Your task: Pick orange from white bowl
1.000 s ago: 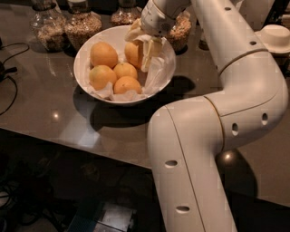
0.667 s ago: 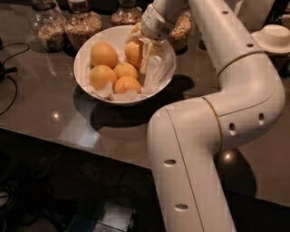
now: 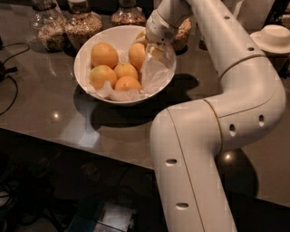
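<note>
The white bowl lined with crumpled white paper stands on the dark table. It holds five oranges. The largest ones are at the back left and back right; smaller ones lie in front. My gripper reaches down from the white arm into the right side of the bowl. It is right against the back right orange and over the paper lining. The wrist hides part of that orange and the bowl's far right rim.
Glass jars of grain stand behind the bowl, and another stands behind my wrist. A stack of white saucers is at the far right. Cables lie at the left. The table's front edge runs below the bowl.
My gripper has closed a good deal; it stays in the right side of the bowl by the back right orange, a little lower than before. The back right orange has shifted slightly; the other oranges have not moved.
</note>
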Controlling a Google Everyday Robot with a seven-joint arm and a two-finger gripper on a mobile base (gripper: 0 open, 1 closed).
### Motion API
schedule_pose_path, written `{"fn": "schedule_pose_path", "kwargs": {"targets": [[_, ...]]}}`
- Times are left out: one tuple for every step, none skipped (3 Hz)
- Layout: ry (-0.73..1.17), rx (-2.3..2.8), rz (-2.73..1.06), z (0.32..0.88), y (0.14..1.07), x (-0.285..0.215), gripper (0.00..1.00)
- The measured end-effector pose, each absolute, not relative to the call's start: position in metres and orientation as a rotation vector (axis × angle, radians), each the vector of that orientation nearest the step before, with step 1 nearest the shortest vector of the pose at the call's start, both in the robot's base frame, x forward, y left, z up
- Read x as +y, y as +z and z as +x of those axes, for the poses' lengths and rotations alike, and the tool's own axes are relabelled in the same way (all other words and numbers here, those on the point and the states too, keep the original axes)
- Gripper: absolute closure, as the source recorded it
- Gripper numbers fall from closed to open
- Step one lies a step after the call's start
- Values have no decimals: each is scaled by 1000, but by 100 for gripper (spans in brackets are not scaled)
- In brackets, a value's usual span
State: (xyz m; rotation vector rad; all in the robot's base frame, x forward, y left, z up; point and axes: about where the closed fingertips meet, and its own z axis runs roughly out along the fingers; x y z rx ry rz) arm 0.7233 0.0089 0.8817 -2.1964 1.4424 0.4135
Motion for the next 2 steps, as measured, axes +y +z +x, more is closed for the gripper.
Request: {"fn": "schedule_pose_path", "kwargs": {"targets": [[408,1440,-2161,719,899,-3,100],[404,1422,-2120,710,922,-14,100]]}}
